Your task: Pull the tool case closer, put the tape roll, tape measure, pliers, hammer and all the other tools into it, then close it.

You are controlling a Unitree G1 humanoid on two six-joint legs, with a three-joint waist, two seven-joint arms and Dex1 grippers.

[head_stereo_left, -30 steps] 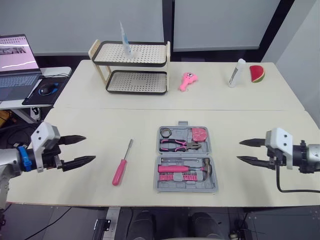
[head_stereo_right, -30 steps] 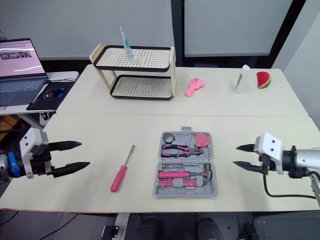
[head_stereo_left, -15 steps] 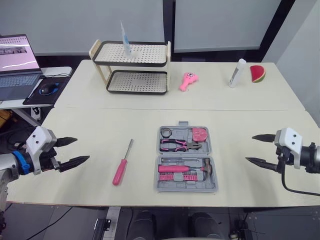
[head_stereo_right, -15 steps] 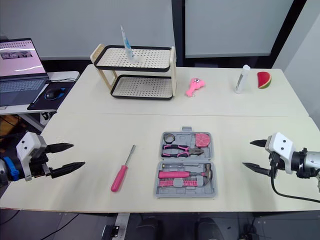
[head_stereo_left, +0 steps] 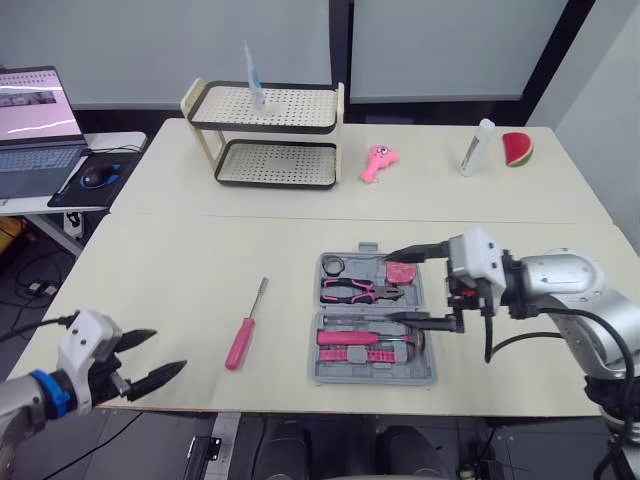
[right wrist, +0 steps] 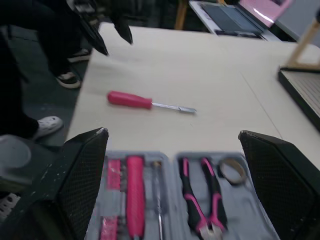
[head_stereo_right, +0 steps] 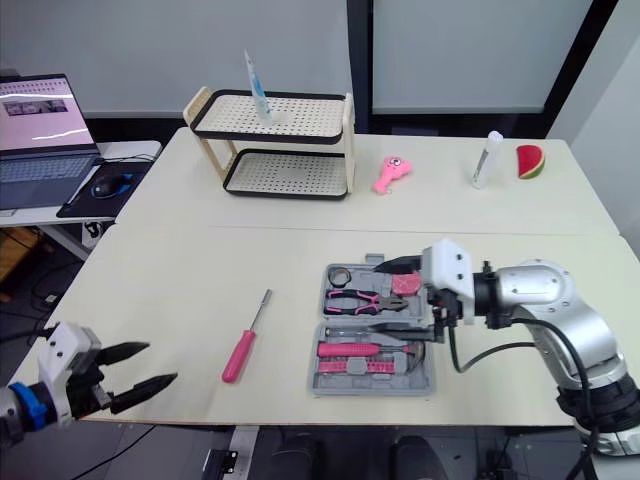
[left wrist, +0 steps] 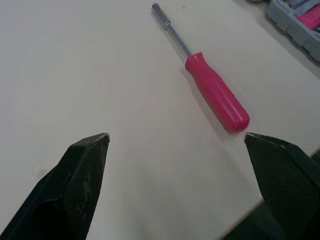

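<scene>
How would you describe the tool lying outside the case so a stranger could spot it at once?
On the near table, find the open grey tool case in the middle. To its left, on bare tabletop, lies a screwdriver. Unlike the pink tools nested in the case, it lies alone, pink handle toward the near edge, thin steel shaft pointing away.

No legible text, brand or number anywhere, laptop screen (head_stereo_left: 38, 97) content too small to read
</scene>
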